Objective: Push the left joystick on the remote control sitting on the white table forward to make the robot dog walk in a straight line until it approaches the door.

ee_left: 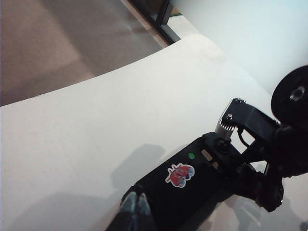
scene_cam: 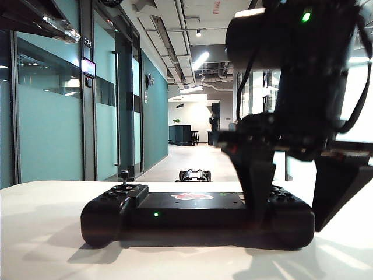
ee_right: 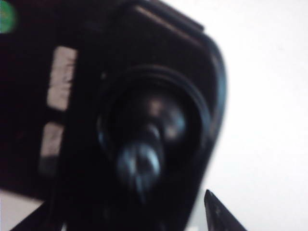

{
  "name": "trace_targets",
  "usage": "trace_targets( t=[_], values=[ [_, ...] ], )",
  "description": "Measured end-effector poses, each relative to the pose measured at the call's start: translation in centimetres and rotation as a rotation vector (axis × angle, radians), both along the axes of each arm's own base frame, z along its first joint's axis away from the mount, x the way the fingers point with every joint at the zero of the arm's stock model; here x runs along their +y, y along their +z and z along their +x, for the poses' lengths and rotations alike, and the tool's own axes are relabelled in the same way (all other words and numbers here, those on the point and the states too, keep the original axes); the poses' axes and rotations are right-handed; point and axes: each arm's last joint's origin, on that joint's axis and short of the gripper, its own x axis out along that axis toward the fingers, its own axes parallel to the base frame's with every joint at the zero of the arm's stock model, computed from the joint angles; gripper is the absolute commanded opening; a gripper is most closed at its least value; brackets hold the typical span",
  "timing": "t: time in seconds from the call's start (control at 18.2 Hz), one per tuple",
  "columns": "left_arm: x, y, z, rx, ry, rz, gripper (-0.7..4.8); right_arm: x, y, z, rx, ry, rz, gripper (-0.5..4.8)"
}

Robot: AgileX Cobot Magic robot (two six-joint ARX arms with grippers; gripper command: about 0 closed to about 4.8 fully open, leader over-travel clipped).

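Note:
The black remote control lies on the white table, its green light on. Its left joystick stands upright and untouched. My right gripper is open and straddles the opposite handle end, fingers on either side. In the right wrist view that end's stick fills the frame, blurred, between the fingertips. My left gripper is shut with nothing in it, hanging over the other end of the remote control. The robot dog stands on the corridor floor beyond the table.
A long corridor runs away behind the table, with glass walls and doors along its left side and a dark counter at the far end. The table edge curves above brown floor.

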Motion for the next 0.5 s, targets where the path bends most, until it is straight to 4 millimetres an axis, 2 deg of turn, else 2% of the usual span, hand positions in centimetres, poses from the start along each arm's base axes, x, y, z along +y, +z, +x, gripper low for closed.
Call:
trace_targets(
  t=[0.33,0.44,0.5],
  values=[
    [0.02,-0.12,-0.07,0.015,0.000,0.005,-0.05,0.43,-0.55,0.51,-0.011,0.000,0.007,3.87],
    [0.02,-0.13,-0.07,0.015,0.000,0.005,-0.05,0.45,-0.60,0.54,-0.012,0.000,0.006,2.78],
    [0.02,-0.12,-0.07,0.015,0.000,0.005,-0.05,0.45,-0.63,0.57,-0.015,-0.001,0.003,2.54]
  ],
)
